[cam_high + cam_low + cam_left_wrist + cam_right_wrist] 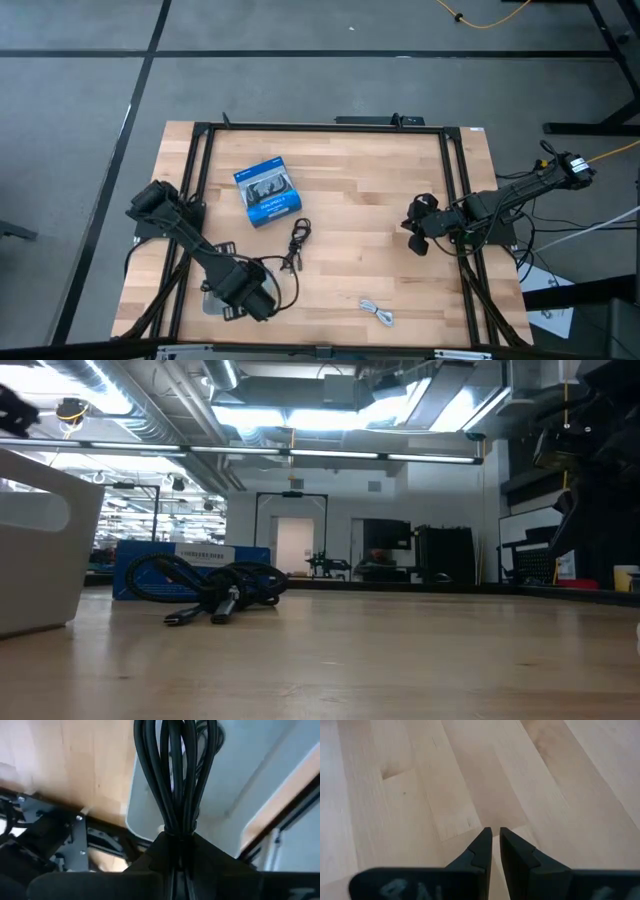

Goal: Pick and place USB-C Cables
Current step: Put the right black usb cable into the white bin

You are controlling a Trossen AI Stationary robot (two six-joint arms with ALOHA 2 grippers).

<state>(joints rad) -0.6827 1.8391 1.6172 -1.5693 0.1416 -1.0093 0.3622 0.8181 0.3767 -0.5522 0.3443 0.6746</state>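
My left gripper hangs over a white bin at the table's near left and is shut on a black USB-C cable bundle. The bin lies right beyond the bundle in the left wrist view. A second black cable lies loosely coiled on the wood near the middle, also seen in the low view. A white cable lies near the near edge. My right gripper waits at the right, shut and holding nothing. The other cables are not in view. My left gripper holds the black cable bundle where its strands are gathered together, pinched between the two fingers. The fingers lie along the strands. The looped strands reach out past the fingertips, over the white bin. Whether the far end touches the bin is not visible.
A blue retail box picturing a cable lies flat left of centre, behind the black cable in the low view. A black metal frame borders the table. Bare wood lies between the two arms.
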